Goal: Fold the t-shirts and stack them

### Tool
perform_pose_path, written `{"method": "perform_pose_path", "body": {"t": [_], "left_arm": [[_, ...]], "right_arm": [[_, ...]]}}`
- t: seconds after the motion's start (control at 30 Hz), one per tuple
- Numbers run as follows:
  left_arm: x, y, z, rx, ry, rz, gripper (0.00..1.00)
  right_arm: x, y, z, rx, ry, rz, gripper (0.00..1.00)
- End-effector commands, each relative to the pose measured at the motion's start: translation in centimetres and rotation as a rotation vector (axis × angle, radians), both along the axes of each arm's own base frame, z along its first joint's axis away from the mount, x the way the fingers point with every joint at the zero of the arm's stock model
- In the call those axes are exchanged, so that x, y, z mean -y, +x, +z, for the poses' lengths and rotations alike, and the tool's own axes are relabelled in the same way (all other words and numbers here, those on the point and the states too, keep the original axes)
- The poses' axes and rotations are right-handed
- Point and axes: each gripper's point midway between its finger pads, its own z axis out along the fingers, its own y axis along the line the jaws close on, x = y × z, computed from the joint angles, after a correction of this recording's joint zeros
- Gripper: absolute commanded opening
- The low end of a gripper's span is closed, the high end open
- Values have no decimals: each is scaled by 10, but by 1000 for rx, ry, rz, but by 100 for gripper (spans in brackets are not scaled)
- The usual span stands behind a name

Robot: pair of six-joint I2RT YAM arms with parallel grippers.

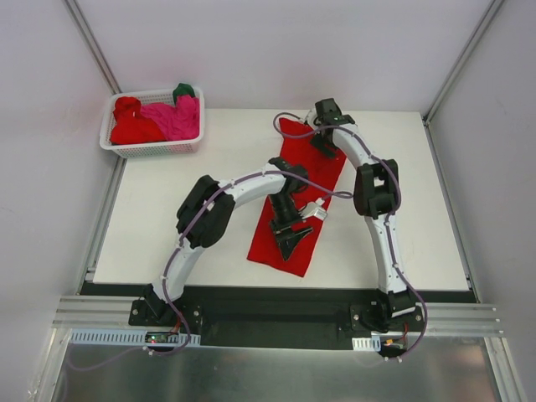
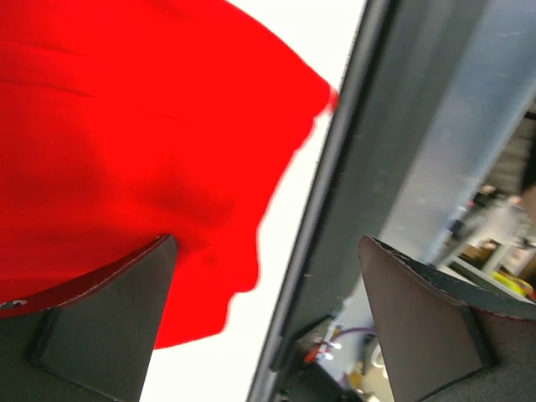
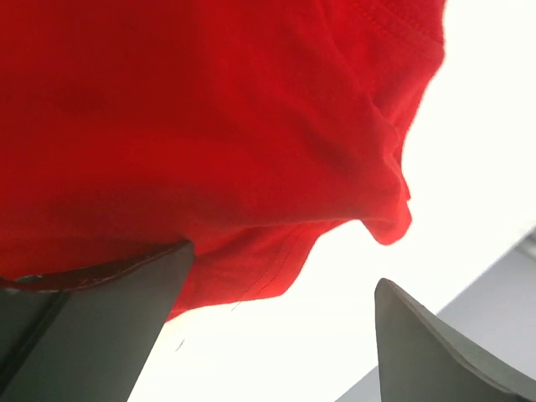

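Observation:
One bright red t-shirt point(image 1: 325, 172) lies on the white table as a long narrow strip running from far to near. My left gripper point(image 1: 290, 241) hovers open over its near end. In the left wrist view the red cloth point(image 2: 126, 126) lies under the left finger and nothing sits between the jaws of the gripper point(image 2: 268, 318). My right gripper point(image 1: 323, 144) is open over the shirt's far end. In the right wrist view the hemmed edge of the cloth point(image 3: 209, 126) lies just beyond the gripper point(image 3: 285, 327). More t-shirts, red point(image 1: 134, 127), pink point(image 1: 176, 117) and green point(image 1: 182, 90), are heaped in a basket.
The white lattice basket point(image 1: 155, 151) stands at the table's far left corner. The table's dark near edge point(image 2: 335, 209) runs close past the left gripper. Grey walls close in the left, right and back sides.

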Motion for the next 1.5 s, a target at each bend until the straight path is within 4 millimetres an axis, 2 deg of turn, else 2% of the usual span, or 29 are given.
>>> {"method": "perform_pose_path", "body": {"t": [0.0, 0.27, 0.43, 0.67, 0.87, 0.97, 1.07, 1.1, 1.13, 1.17, 1.23, 1.27, 1.3, 1.33, 1.37, 1.4, 1.47], "left_arm": [[4, -28, 18, -154, -38, -13, 91], [2, -37, 10, -203, -29, 3, 90], [-6, -37, 7, -133, -45, -10, 88], [-26, -43, 27, -11, -65, -8, 88], [-40, -48, 28, 23, -28, 16, 89], [-43, -47, 29, 46, -21, 15, 89], [-45, -43, 31, 80, -19, 6, 89], [-45, -42, 31, 86, -19, 6, 89], [-44, -39, 34, 103, -24, 3, 89], [-43, -37, 35, 115, -28, 2, 89], [-40, -29, 42, 156, -39, 6, 88], [-39, -26, 45, 173, -44, 9, 89], [-36, -20, 50, 199, -54, 15, 90], [-38, -12, 52, 232, -45, 30, 90], [-38, -5, 56, 255, -43, 45, 91], [-32, 9, 67, 298, -60, 75, 91], [-39, 42, 82, 361, -51, 176, 93]], "right_arm": [[-17, 26, -17, 87, -53, 49, 96], [-30, 51, -21, 187, -43, 89, 96], [-40, 61, -22, 223, -41, 138, 96], [-59, 75, -28, 262, -93, 265, 96], [-87, 89, -32, 316, -109, 393, 96], [-95, 102, -18, 401, -158, 429, 96], [-86, 112, 17, 519, -218, 361, 96], [-83, 115, 37, 584, -225, 324, 96], [-70, 112, 51, 607, -249, 256, 96], [-63, 106, 83, 644, -237, 208, 96], [-49, 86, 98, 604, -174, 119, 96], [-43, 66, 139, 610, -132, 104, 96], [-41, 46, 133, 501, -111, 125, 96], [-43, 29, 144, 474, -13, 90, 96], [-45, 11, 182, 470, 54, 98, 96], [-46, -19, 176, 333, 98, 116, 96], [-49, -52, 195, 261, 220, 81, 96]]}}
